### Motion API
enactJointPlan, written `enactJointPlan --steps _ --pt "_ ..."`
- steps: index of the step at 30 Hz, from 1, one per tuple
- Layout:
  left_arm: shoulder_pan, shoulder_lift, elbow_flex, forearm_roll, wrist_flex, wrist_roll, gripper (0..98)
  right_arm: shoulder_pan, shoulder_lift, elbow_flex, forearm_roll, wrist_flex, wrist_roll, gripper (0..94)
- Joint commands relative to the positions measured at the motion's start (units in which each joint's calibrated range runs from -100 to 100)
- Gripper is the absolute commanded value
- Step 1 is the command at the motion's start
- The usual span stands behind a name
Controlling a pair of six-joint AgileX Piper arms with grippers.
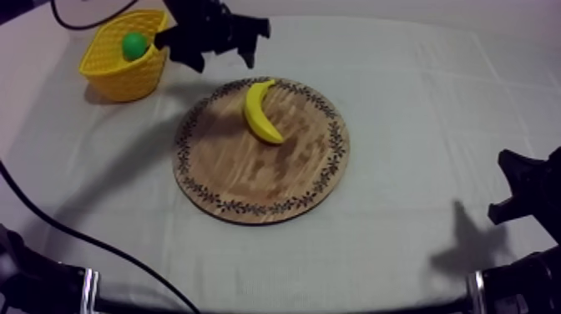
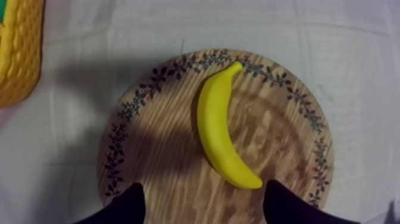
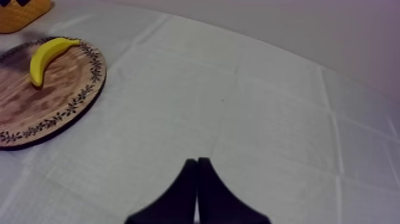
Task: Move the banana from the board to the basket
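A yellow banana (image 1: 261, 111) lies on the far half of the round wooden board (image 1: 250, 179). My left gripper (image 1: 224, 57) hangs open just beyond the board's far rim, beside the yellow basket (image 1: 125, 65). From the left wrist, the banana (image 2: 221, 128) lies on the board (image 2: 149, 155) ahead of the left gripper (image 2: 202, 208), whose fingers (image 2: 128, 207) stand wide apart with nothing between them. My right gripper (image 1: 518, 188) rests low at the table's right side. Its fingers lie together as a narrow wedge (image 3: 197, 170) over bare cloth, far from the banana (image 3: 46, 56).
A green fruit (image 1: 134, 45) sits inside the basket at the far left. The basket's edge (image 2: 18, 53) lies just off the board's side. Grey-white cloth (image 1: 434, 117) spreads to the right of the board.
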Motion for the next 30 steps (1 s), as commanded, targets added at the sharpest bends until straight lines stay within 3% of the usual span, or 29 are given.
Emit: enactJointPlan --steps 1,13,30 --pt "0.0 1.5 1.0 0.08 -1.7 0.1 73.8 0.0 0.0 0.0 0.0 0.0 0.0 0.3" --pt "1.1 10.7 3.9 0.54 -11.1 0.2 72.0 0.0 0.0 0.0 0.0 0.0 0.0 0.3" --pt "1.5 20.5 -5.9 0.35 -11.5 1.7 70.6 0.0 0.0 0.0 0.0 0.0 0.0 0.3"
